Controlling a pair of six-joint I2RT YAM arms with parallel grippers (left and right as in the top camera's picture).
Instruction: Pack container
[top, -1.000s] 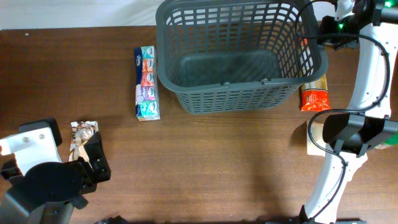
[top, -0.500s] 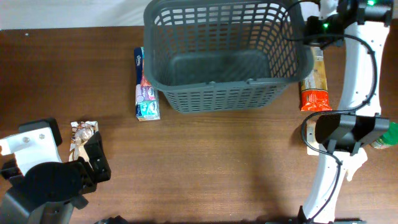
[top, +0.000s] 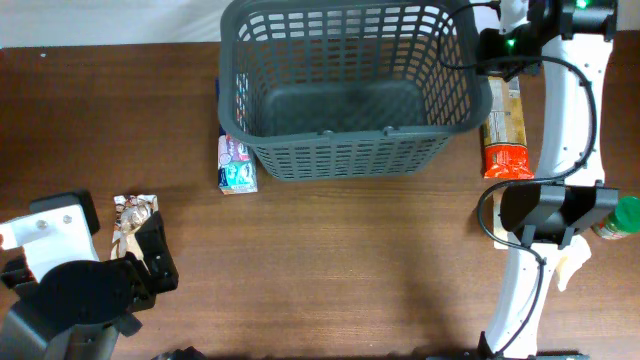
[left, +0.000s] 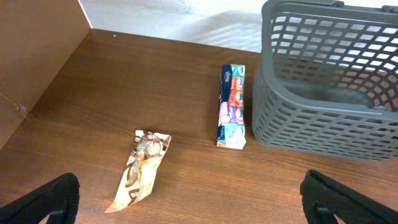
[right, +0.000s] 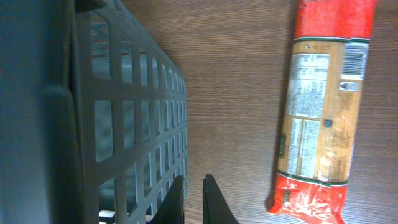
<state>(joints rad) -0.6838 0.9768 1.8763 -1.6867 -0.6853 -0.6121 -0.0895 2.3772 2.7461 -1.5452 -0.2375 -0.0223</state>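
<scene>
The container (top: 340, 155) is a dark grey lattice basket at the far middle of the table, with nothing inside. It also shows in the left wrist view (left: 323, 118) and the right wrist view (right: 124, 124). My right gripper (top: 497, 45) is at the basket's right rim. Its fingers (right: 194, 179) are almost closed, with nothing between them, right beside the basket's wall. My left gripper (left: 199, 199) is open and empty above the near left of the table. It lies next to a snack wrapper (left: 142, 168).
A colourful tissue pack (top: 235, 165) lies against the basket's left side, partly covered by it. A red and tan pasta packet (top: 503, 130) lies right of the basket (right: 323, 106). A green-lidded item (top: 620, 215) is at the right edge. The snack wrapper (top: 130, 220) is near left.
The basket has slid to the left together with my right gripper at its right rim. It now covers more of the tissue pack. The left arm has not moved.
</scene>
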